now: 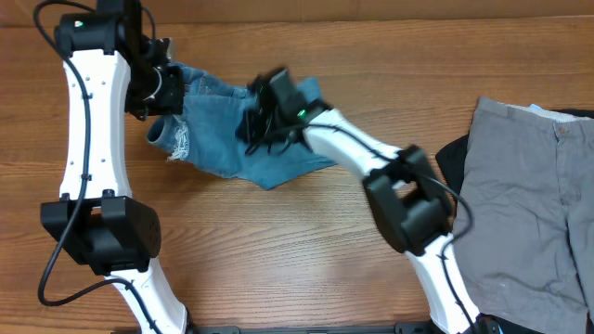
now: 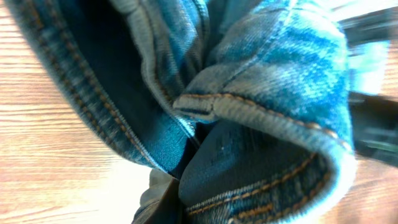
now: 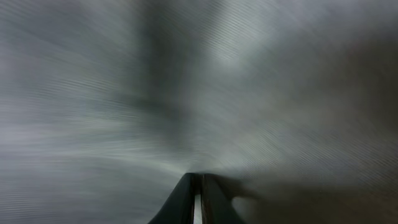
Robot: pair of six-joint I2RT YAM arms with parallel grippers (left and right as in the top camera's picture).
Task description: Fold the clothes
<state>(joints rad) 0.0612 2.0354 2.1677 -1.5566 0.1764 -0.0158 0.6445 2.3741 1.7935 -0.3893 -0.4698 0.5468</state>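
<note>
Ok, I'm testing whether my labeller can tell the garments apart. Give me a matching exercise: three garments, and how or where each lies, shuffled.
Things:
1. jeans
2. grey trousers
3. black cloth

Places, in the overhead view:
a. spread out flat at the right edge
b. only a strip showing beside another garment
c. crumpled towards the upper left

Pairs: 1-c, 2-a, 3-b.

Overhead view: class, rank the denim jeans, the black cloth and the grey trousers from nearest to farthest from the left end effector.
1. Denim jeans: gripped by the left end effector, upper left.
2. Black cloth: right of centre, at the trousers' left edge.
3. Grey trousers: far right.
</note>
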